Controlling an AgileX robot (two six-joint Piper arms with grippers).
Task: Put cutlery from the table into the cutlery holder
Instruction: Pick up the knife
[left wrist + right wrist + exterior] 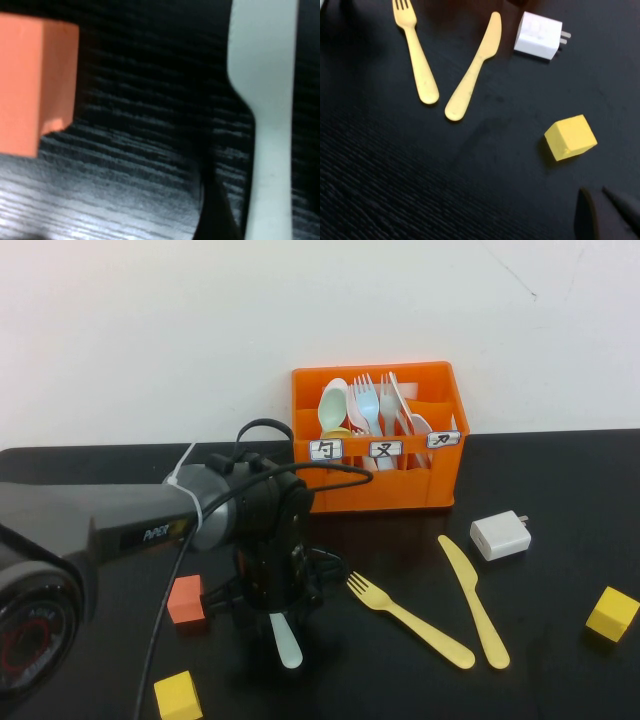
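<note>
The orange cutlery holder [380, 455] stands at the back of the table with several pale spoons and forks in it. My left gripper [275, 602] is down at the table over a pale blue-green utensil [286, 640], whose handle sticks out toward the front. The left wrist view shows that utensil [270, 150] very close. A yellow fork [410, 620] and a yellow knife [474, 600] lie flat to the right; they also show in the right wrist view as fork [415, 55] and knife [472, 70]. My right gripper [602, 202] is shut and empty, above the table's right side.
An orange cube [186, 600] lies just left of my left gripper, close in the left wrist view [35, 80]. A yellow cube [178, 696] is at the front left, another [612, 613] at the right. A white charger [500, 534] lies near the holder.
</note>
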